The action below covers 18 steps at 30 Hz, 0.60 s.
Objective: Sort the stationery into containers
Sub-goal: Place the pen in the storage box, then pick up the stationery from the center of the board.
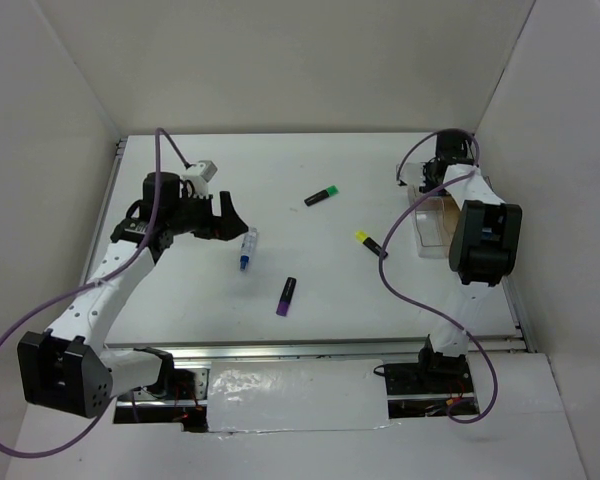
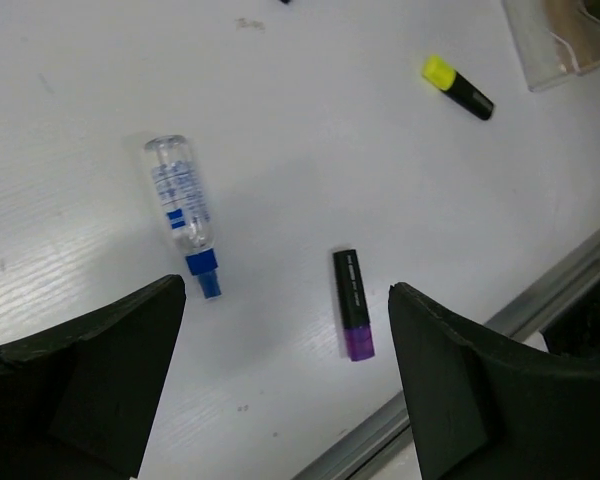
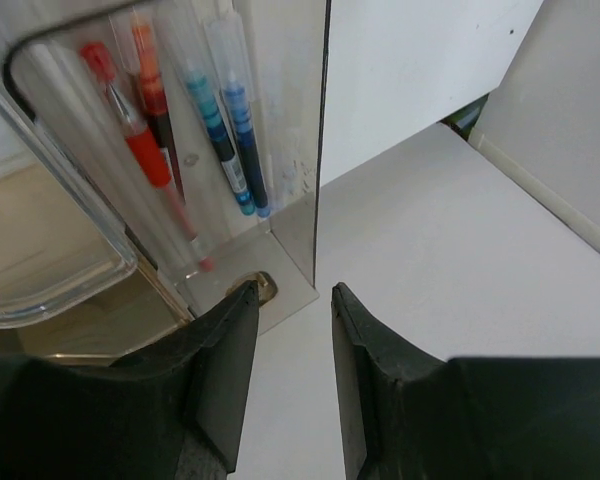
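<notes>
Table: a white table [image 1: 280,160] walled in by white panels, with both arms bolted at its near edge.

Left gripper: the left gripper [image 2: 285,290] hangs over the left half of the table. Its jaws are spread wide and there is nothing between them.

Tube: a white-blue tube [image 2: 183,205] with a blue cap lies flat on the table just right of that gripper, left of centre. Its cap points toward the near edge.

Purple highlighter: a black highlighter with a purple end [image 1: 287,296] lies around the middle, closest of the loose items to the near edge and a little right of the tube.

Green highlighter: a black highlighter with a green end [image 1: 322,196] lies farther back, toward the far edge, apart from the others.

Yellow highlighter: a black highlighter with a yellow end [image 1: 370,242] lies right of centre, near the box but not touching it.

Box: the clear plastic box [image 1: 435,220] with a brownish base sits by the right edge, toward the far right corner. From the wrist view it may be two clear pieces side by side; I cannot tell.

Pens: two red pens [image 3: 130,130] and two blue pens [image 3: 225,130] lie side by side inside it, against a clear wall.

Right gripper: the right gripper [image 3: 293,295] points down at the box's corner. Its jaws stand a narrow gap apart and hold nothing.
</notes>
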Motion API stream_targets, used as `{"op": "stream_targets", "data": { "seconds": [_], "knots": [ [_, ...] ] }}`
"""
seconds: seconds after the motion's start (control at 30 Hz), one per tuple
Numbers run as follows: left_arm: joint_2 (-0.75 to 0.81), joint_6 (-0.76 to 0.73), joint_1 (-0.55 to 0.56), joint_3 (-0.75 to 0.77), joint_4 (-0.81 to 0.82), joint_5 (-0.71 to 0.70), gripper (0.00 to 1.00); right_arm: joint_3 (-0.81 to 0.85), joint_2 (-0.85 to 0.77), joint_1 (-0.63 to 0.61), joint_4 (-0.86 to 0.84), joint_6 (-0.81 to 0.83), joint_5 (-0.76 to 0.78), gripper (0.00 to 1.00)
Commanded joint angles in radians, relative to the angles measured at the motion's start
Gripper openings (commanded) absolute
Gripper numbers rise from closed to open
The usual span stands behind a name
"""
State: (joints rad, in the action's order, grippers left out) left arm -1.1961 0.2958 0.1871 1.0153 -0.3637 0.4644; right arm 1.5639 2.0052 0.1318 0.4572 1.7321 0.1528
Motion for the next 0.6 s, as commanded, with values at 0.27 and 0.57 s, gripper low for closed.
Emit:
{"op": "stream_targets", "data": {
  "seconds": [0.27,0.57],
  "knots": [
    [-0.101,0.086,0.14,-0.037,0.045,-0.493,0.86,0.044,-0.315,-0.155,0.054,-0.438,-0.361,0.43],
    [-0.381,0.074,0.158,0.045,0.081,-0.507,0.76,-0.189,-0.649,-0.222,0.041,-0.733,-0.59,0.75]
  ]
}}
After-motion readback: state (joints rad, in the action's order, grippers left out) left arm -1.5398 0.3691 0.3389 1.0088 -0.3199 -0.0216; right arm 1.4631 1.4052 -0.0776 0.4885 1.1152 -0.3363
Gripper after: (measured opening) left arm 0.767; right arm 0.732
